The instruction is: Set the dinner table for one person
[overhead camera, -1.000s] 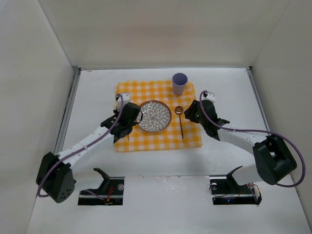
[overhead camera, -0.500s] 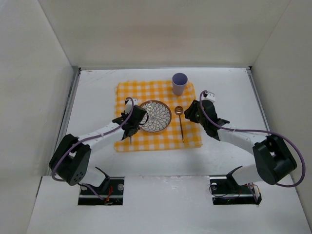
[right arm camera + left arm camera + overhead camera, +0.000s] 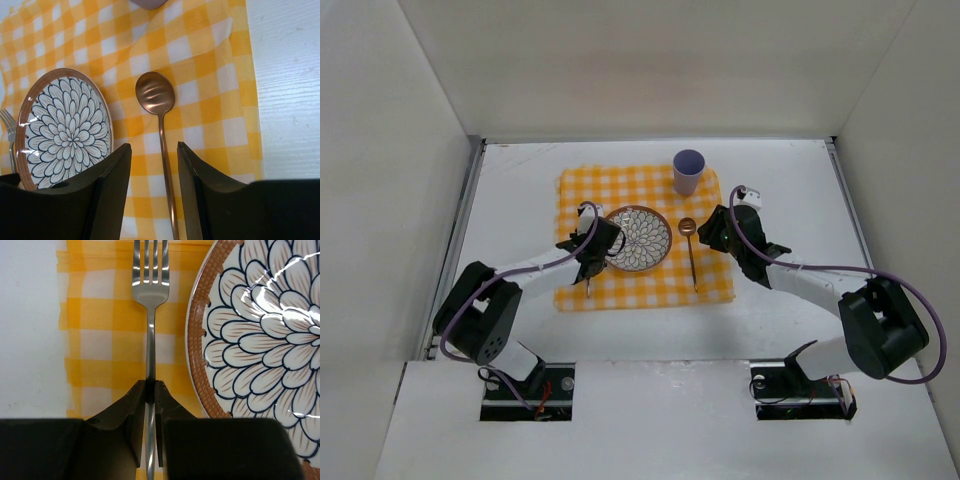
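Fork (image 3: 150,315) pinched by its handle in the tightly closed left gripper (image 3: 151,390), tines aimed at the far side and shaft running just left of the flower-patterned plate (image 3: 260,355). This is the customary spot for it, and the grip looks set to release it onto the yellow-and-white checked cloth (image 3: 100,320). Whether the fork already touches the cloth cannot be told. Right of the plate lies a copper spoon (image 3: 161,120), bowl to the far side, mirroring the fork. The right gripper (image 3: 154,150) hangs near it, jaws partly apart and holding nothing. A lilac cup (image 3: 688,170) stands at the cloth's far right corner, handy for a diner's right hand. The dinner table (image 3: 790,180), the broad white surface under everything, spreads from the arm bases to the far wall.
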`<state>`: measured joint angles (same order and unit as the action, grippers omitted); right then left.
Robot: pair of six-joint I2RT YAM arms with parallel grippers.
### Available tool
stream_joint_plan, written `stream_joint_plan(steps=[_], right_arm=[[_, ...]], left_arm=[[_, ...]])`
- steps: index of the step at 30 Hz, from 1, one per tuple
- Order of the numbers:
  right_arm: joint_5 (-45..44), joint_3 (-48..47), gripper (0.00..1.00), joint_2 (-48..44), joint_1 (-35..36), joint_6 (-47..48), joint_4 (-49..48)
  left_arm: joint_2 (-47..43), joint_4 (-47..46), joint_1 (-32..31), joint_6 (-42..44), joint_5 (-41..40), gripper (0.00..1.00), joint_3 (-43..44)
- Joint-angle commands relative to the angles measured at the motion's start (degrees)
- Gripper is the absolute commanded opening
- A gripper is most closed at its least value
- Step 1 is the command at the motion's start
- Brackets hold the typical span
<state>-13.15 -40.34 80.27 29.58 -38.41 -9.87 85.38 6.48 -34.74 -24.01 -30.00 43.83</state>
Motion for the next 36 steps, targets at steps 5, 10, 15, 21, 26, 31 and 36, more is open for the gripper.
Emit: stream_joint_plan(steps=[5, 10, 15, 21, 26, 31, 36], right_arm=[[-0.74, -0.36, 0.48, -0.38, -0.19, 0.09, -2.96], [-0.65, -0.53, 0.48, -0.20, -0.19, 0.09, -2.88], [-0.65, -0.53, 0.48, -0.03, -0.19, 0.09, -2.88], [-0.83, -0.45, 0.48, -0.29, -0.19, 0.09, -2.88], [-1.53, 1.13, 0.40, -3.09, -0.54, -0.52, -3.93], [-3.81, 5.70, 0.18, -9.94, -3.17, -2.54, -7.00], [-5.48, 10.62, 0.18, -14.96, -7.73, -6.58, -9.72]], left_arm=[[2.07, -1.29, 0.42, 0.98, -1.20, 0.08, -0.59], [1.89, -1.38, 0.33, 0.98, -1.20, 0.10, -0.59], [0.23, -1.38, 0.77, 0.63, -1.99, 0.23, -0.94], [-5.48, -0.24, 0.42, 0.19, -4.19, 0.37, -0.68], [-17.07, -0.94, -0.02, -3.32, -6.83, 0.49, -2.00], [-25.08, -1.91, 1.82, -7.09, -6.92, 0.74, -5.33], [-30.35, -1.21, 4.99, -12.02, -5.16, 1.00, -9.64]])
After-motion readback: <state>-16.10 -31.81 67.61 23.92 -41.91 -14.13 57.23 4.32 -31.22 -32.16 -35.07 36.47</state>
